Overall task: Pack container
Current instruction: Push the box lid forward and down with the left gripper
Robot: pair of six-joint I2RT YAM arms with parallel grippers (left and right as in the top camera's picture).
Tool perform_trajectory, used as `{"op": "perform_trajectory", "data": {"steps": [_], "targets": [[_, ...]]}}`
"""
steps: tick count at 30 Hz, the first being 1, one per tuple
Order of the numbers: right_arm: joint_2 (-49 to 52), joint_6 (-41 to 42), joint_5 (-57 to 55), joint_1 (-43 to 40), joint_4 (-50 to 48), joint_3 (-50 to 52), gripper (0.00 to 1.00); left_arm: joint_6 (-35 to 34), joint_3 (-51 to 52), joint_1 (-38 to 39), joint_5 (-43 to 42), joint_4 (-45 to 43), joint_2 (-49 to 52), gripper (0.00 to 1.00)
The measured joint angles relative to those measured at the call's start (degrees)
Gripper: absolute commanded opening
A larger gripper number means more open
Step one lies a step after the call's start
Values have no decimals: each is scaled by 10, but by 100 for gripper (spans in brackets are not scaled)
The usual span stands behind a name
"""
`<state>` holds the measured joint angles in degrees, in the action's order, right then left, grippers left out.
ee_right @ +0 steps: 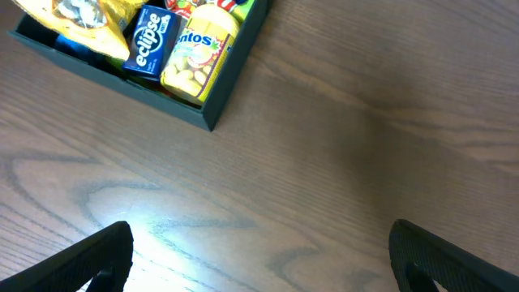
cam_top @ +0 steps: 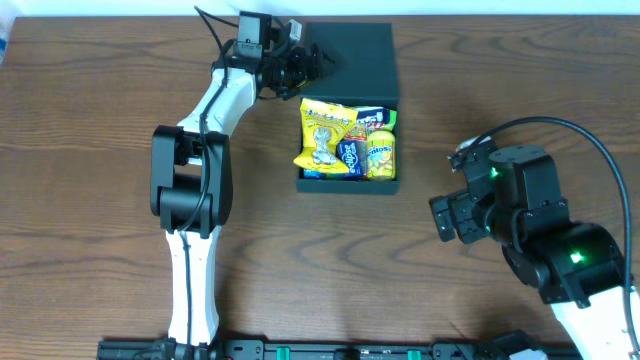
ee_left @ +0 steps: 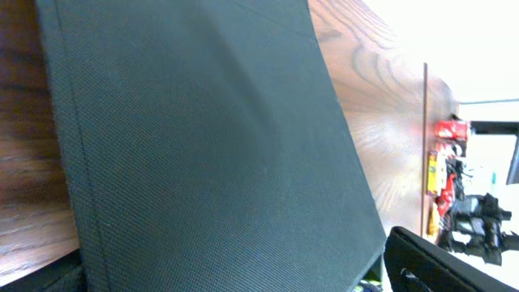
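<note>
The container is a dark square box lying open, its flap lid flat on the table behind the tray. Snack packets fill the tray: a yellow bag, a blue gum pack and a yellow packet. My left gripper is open at the lid's left edge. In the left wrist view the lid fills the frame, with one finger at the lower right. My right gripper hangs open over bare table, right of the box. The right wrist view shows the box corner far ahead of the gripper.
The wooden table stretches bare to the left and front of the box. A red clamp and dark gear stand beyond the table's far edge in the left wrist view.
</note>
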<state>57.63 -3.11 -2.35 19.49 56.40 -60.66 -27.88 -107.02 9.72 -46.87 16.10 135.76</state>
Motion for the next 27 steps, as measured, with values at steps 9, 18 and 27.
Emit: {"op": "perform_trajectory", "data": {"steps": [9,18,27], "targets": [[0,0,-2,0,0,0,99,53,0,-1,-75,-37,0,96],[0,0,-2,0,-1,0,99,111,0,-1,-87,-17,-20,96],[0,0,-2,0,-3,0,99,182,0,0,-77,90,-139,96]]}}
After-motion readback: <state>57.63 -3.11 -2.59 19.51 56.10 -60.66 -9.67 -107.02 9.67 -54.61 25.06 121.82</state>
